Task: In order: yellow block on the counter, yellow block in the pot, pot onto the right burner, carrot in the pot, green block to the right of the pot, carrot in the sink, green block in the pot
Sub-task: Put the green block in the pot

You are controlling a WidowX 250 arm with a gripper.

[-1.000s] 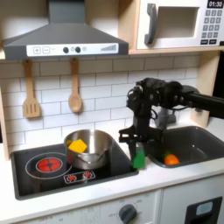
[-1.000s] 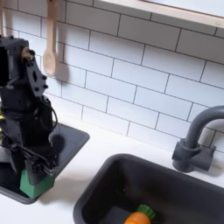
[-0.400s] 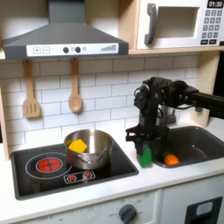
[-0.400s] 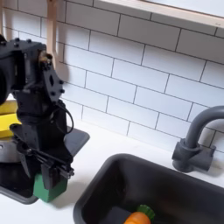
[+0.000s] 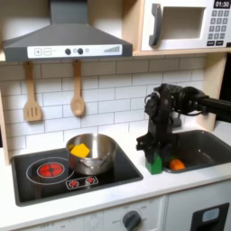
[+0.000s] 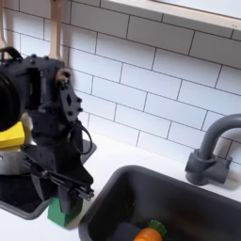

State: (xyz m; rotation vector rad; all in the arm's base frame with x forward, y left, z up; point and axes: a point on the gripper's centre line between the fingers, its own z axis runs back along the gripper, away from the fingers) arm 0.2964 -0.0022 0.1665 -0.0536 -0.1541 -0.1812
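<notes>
My tool (image 6: 64, 196) is clamped down over the green block (image 6: 65, 210) — fingers closed on its top, and the block's base looks like it's on or just above the tabletop (image 5: 180, 180), on the strip between the black stovetop (image 5: 72, 169) and the sink (image 5: 200, 149). In the first exterior view the block (image 5: 155, 163) sits just beside the sink's near-left corner, well clear of the pot.

The pot (image 5: 93, 153) is on the stovetop toward its right side, with the yellow block (image 5: 80, 150) inside it, poking up over the rim. The carrot (image 5: 177, 165) is lying in the sink; in the second exterior view it's (image 6: 148, 232) near the front wall of the basin, green end up.

So I read this as the "green block to the right of the pot" step, and it's nearly done. How I'd finish it: set the block down flat before letting go — it's tall and narrow, so releasing it while tilted or hovering risks a topple, maybe straight over the sink edge. I'd keep it on the bare strip, not straddling the stovetop lip. Then open the fingers fully and lift straight up so a pad doesn't drag it. Can't tell from these angles whether the base is fully seated yet.
</notes>
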